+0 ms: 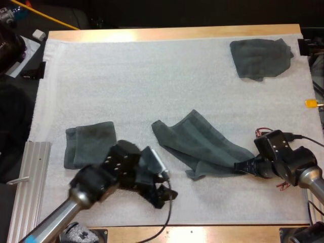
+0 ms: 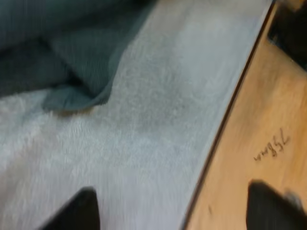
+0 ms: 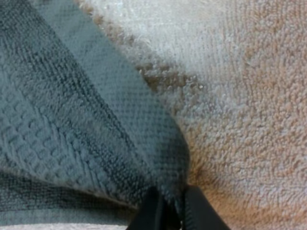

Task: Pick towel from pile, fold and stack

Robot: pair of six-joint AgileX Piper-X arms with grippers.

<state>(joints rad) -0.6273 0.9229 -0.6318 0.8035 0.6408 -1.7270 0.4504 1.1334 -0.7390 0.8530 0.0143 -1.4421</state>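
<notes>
Presently folding: right gripper [image 3: 172,212] pinches the towel [image 1: 202,144] corner; left gripper [image 2: 175,211], fingers apart over the mat [image 1: 152,76], should next take another corner.

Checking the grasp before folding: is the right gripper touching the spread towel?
Touching. In the right wrist view the right gripper pinches a corner of the spread towel from both sides.

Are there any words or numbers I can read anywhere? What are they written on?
"75": it seems to read so, handwritten in dark pen on the bare wooden table beside the white mat.
The smaller scribble next to it: too blurred to read.
The dark grey-green towel in the middle of the mat: no writing to read.
</notes>
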